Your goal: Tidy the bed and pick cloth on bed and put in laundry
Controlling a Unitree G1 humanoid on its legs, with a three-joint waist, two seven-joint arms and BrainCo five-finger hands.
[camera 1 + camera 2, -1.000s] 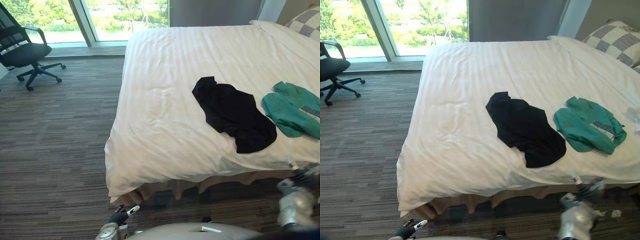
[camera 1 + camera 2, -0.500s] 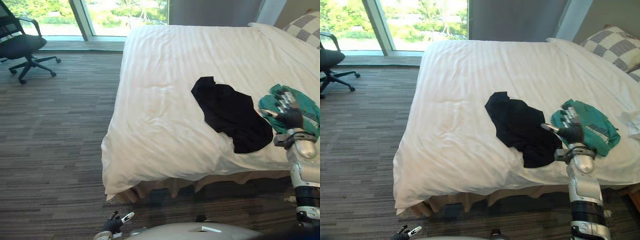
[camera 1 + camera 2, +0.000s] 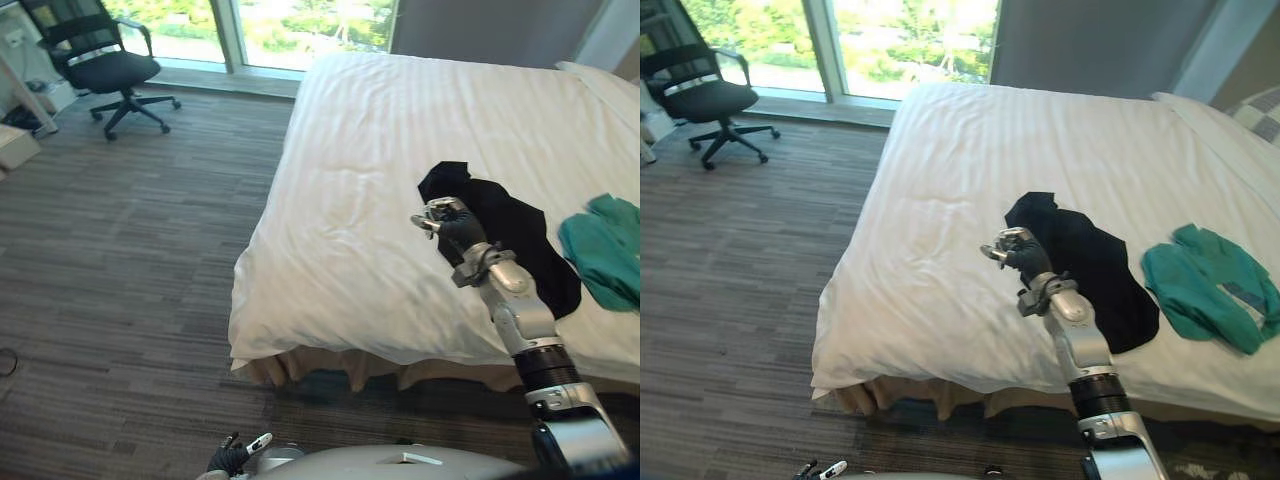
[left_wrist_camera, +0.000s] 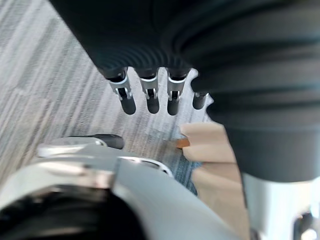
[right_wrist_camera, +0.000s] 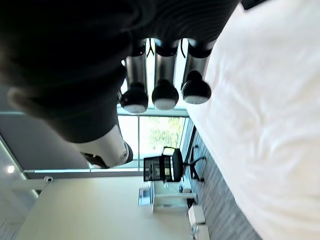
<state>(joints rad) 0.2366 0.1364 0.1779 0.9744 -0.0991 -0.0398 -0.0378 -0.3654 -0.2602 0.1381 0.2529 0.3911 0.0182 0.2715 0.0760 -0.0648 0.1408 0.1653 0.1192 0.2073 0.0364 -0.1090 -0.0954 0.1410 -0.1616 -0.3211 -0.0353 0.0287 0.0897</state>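
A black cloth [image 3: 505, 232] lies spread on the white bed [image 3: 350, 200], and a green cloth [image 3: 1208, 285] is crumpled to its right. My right hand [image 3: 1020, 250] is raised over the sheet at the black cloth's left edge. Its fingers [image 5: 160, 92] are curled in and nothing is between them. The sheet [image 5: 260, 125] shows past those fingers in the right wrist view. My left hand [image 3: 236, 455] hangs low by the carpet at the foot of the bed, with its fingers [image 4: 150, 95] straight and holding nothing.
A black office chair [image 3: 110, 68] stands on the carpet by the window at the far left. A checked pillow [image 3: 1260, 105] sits at the head of the bed on the far right. Open carpet [image 3: 120, 250] runs along the bed's left side.
The camera has swung, shifting the whole picture. My right arm rose from the lower right, passed over the green cloth and now sits by the black cloth; its fingers have curled shut.
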